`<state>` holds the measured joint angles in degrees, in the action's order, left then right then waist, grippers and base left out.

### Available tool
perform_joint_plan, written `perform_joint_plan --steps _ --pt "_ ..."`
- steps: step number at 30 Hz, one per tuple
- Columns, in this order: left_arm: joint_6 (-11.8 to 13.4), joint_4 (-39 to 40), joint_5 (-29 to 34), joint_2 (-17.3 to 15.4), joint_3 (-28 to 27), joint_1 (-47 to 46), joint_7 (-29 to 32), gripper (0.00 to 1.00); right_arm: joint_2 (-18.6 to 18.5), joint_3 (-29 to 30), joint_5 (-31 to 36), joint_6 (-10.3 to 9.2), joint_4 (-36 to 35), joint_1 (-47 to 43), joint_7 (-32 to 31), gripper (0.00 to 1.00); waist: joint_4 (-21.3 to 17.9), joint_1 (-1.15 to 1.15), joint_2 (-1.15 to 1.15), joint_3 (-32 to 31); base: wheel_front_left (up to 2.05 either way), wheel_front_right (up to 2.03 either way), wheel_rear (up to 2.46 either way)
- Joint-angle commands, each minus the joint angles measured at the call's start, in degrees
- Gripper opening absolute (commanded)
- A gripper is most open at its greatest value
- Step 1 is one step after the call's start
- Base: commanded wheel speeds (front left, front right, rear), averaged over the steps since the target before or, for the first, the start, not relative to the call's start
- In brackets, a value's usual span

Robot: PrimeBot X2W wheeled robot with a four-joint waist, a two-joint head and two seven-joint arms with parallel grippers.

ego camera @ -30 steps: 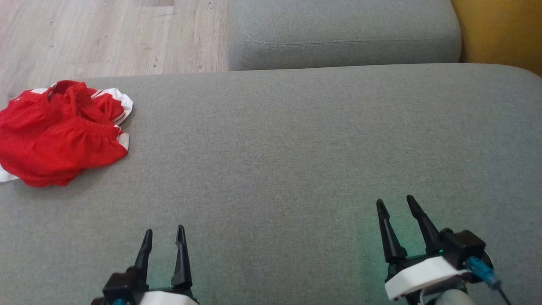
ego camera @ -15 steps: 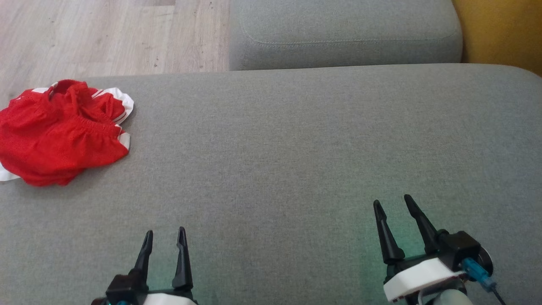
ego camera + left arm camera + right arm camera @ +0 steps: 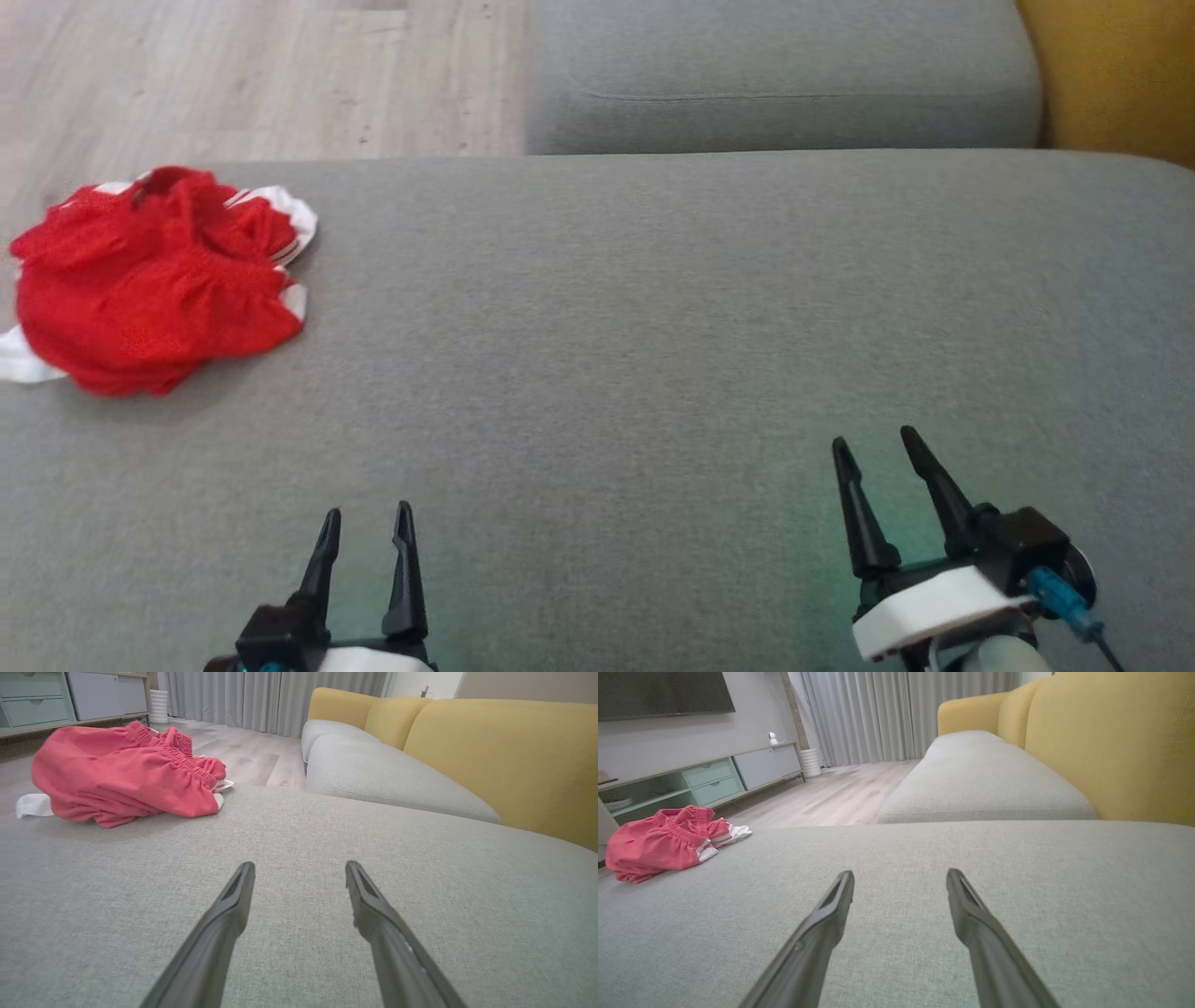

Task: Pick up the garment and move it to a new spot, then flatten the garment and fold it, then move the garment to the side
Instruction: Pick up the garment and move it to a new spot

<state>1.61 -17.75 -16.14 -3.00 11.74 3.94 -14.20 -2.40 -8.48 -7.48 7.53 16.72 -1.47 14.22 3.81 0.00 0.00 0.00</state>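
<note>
The garment (image 3: 154, 285) is a crumpled red pair of shorts with white trim, lying at the far left edge of the grey sofa cushion (image 3: 653, 327). It appears as a red heap in the left wrist view (image 3: 121, 774) and smaller at the left in the right wrist view (image 3: 663, 842). My left gripper (image 3: 366, 523) hovers open over the cushion's near edge, well short of the garment and to its right. My right gripper (image 3: 876, 446) stands open at the lower right, far from the garment. Both grippers, left (image 3: 299, 865) and right (image 3: 900, 873), hold nothing between their fingers.
A second grey cushion (image 3: 784, 84) lies beyond the first, with a yellow backrest (image 3: 1111, 75) on the right. Wooden floor (image 3: 233, 75) runs past the cushion's far left edge. A low TV cabinet (image 3: 710, 779) and grey curtains (image 3: 896, 714) stand across the room.
The whole head view has shifted a little, so the garment sits slightly further right in it; that is the camera moving. Both grippers stay open and nearly still.
</note>
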Motion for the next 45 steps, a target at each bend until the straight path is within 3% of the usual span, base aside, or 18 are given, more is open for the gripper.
perform_joint_plan --steps 1,15,21,26,36,40,45 --pt "0.29 1.69 -0.07 -0.50 -1.17 -1.71 -0.37 1.00 -0.48 -0.88 0.46 -0.04 -2.18 2.18 0.78 1.00 1.20 0.00 0.00 -0.07 0.00 0.00 0.00" --pt "1.53 3.85 -0.43 -2.20 -2.02 -1.09 -0.01 1.00 -0.48 -0.79 0.34 -0.04 -3.77 1.74 0.78 1.00 19.35 0.00 0.00 -0.74 0.00 0.00 0.00" --pt "1.92 5.27 -1.11 -2.92 -2.67 -0.05 0.29 1.00 -0.48 -1.60 0.02 -0.04 -3.61 2.08 0.78 1.00 23.74 0.00 0.00 -0.56 0.00 0.00 0.00" --pt "2.18 6.25 -1.45 -3.34 -2.76 0.33 0.42 1.00 -0.48 -2.08 0.00 -0.04 -3.49 2.59 0.78 1.00 24.38 0.00 0.00 -0.06 0.00 0.00 0.00" --pt "2.91 10.59 -1.81 -5.00 -4.29 -1.82 0.58 1.00 -0.48 -0.70 1.93 -0.04 -5.00 3.78 0.78 1.00 21.02 0.00 0.00 2.29 0.00 0.00 0.00" --pt "2.89 16.59 -2.20 -8.10 -6.82 -6.77 2.43 1.00 -0.48 0.52 3.79 -0.04 -5.95 4.72 0.78 1.00 19.10 0.00 0.00 4.54 0.00 0.00 0.00" --pt "1.80 22.40 -2.09 -14.75 -10.40 -17.53 7.59 1.00 -0.48 1.53 6.48 -0.04 -7.39 6.46 0.78 1.00 16.68 0.00 0.00 8.39 0.00 0.00 0.00"
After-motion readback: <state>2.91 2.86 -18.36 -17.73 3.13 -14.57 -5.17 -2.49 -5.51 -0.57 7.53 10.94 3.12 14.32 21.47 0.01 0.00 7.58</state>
